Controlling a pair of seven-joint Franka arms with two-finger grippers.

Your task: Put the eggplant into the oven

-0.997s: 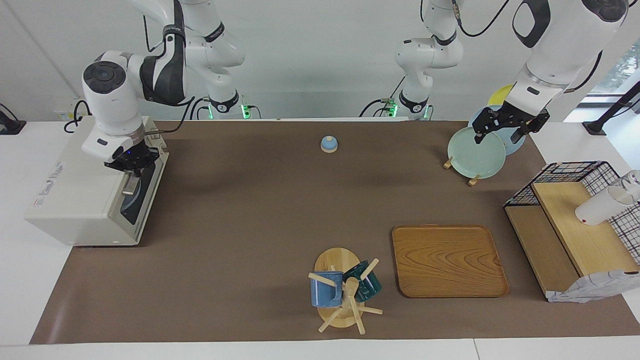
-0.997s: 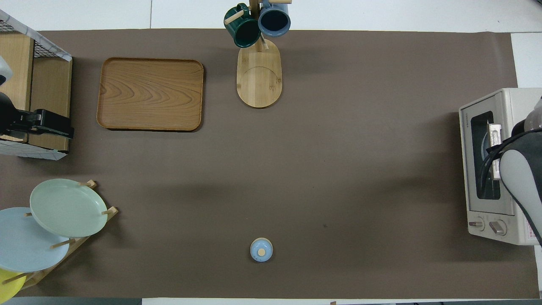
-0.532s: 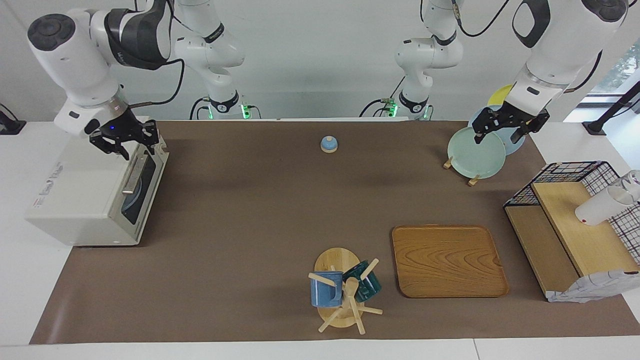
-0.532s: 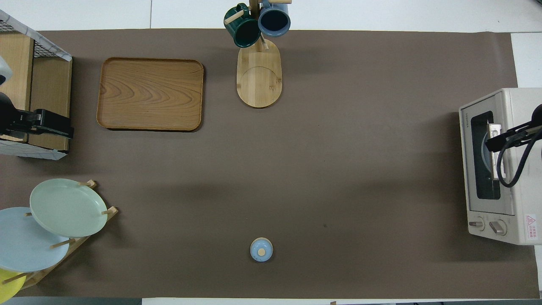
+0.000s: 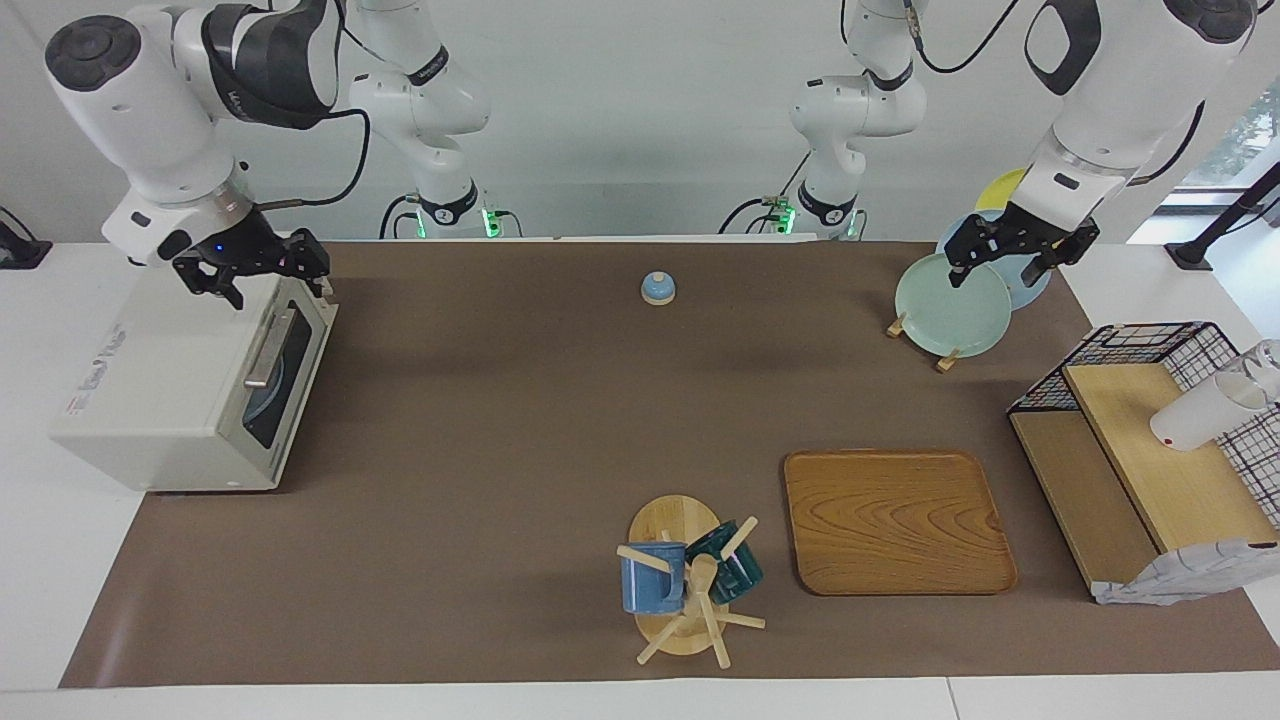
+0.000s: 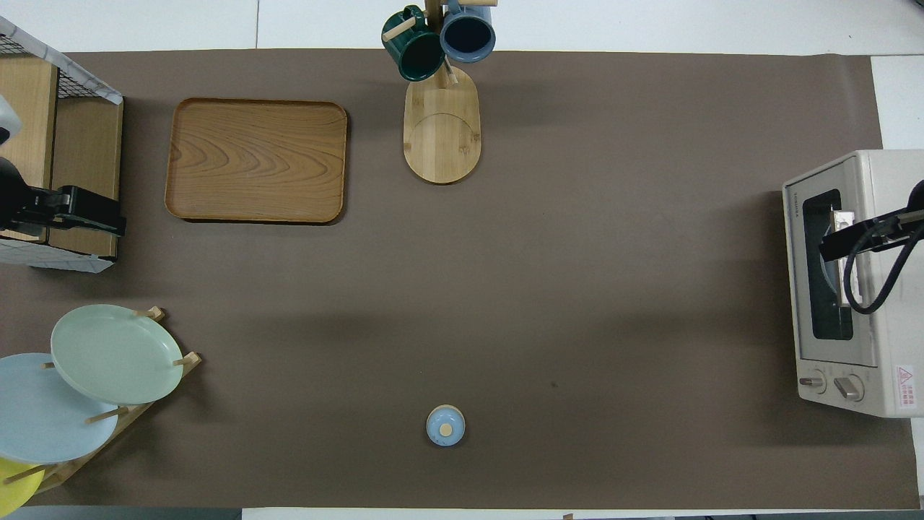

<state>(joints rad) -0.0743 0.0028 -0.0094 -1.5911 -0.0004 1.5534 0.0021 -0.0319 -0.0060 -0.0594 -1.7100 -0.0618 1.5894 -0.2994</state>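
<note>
Lifted clear of the oven [image 5: 170,390] handle, the right gripper [image 5: 255,272] is now seen spread wide above its shut door. No eggplant is visible; presumably it is enclosed. Over the plate rack [image 5: 920,335], the left gripper [image 5: 1008,262] waits, spread empty.

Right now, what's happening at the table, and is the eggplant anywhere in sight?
The right gripper hangs open and empty over the oven, just above its top front edge. The oven door is shut, its handle untouched. No eggplant shows on the table or in either gripper; through the dark door glass I cannot tell what is inside. The left gripper waits open over the plate rack, holding nothing.
</note>
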